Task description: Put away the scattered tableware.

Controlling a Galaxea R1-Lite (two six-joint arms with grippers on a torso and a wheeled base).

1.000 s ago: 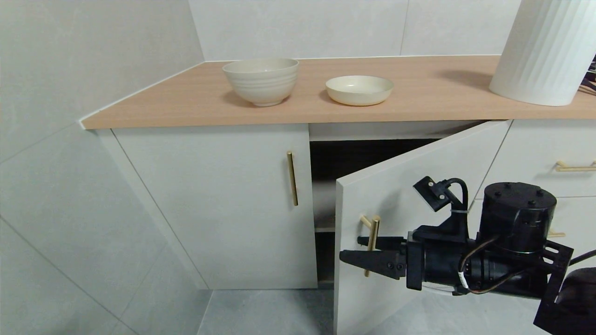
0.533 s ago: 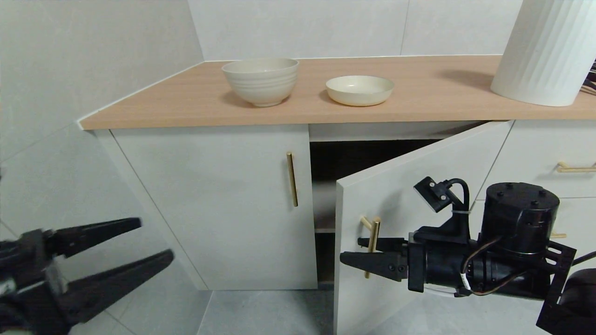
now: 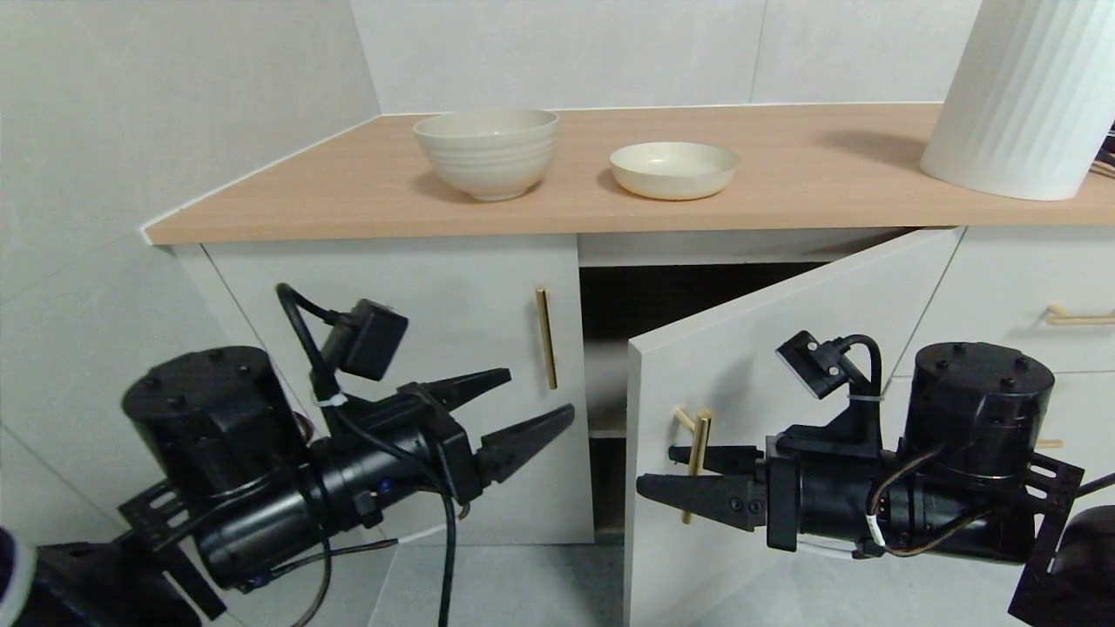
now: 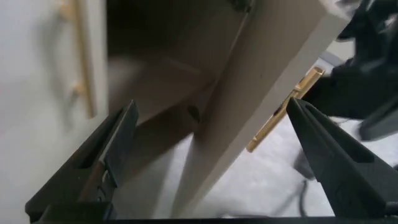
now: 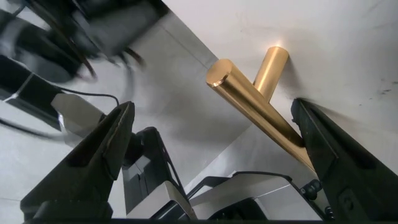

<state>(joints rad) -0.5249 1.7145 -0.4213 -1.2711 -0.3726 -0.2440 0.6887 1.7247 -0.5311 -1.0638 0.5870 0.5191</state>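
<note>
A deep ribbed cream bowl (image 3: 485,152) and a shallow cream bowl (image 3: 673,169) stand on the wooden counter (image 3: 348,196). Below them, the right cabinet door (image 3: 766,348) hangs partly open. My right gripper (image 3: 655,470) is open, one finger on each side of that door's gold handle (image 3: 697,448); up close the handle (image 5: 261,112) lies against one finger of the gripper (image 5: 212,107), with a gap only to the other. My left gripper (image 3: 540,392) is open and empty in front of the shut left door, near its gold handle (image 3: 545,335). From the left wrist, the gripper (image 4: 211,104) faces the open door's edge (image 4: 242,118).
A tall white ribbed container (image 3: 1028,96) stands at the counter's right end. The dark cabinet opening (image 3: 610,348) holds a shelf (image 4: 155,87). Drawers with gold handles (image 3: 1080,315) lie to the right. Tiled wall closes the left side, grey floor below.
My left arm has come in from the lower left and swung right, its open gripper now in front of the left door. The right gripper has stayed at the door handle.
</note>
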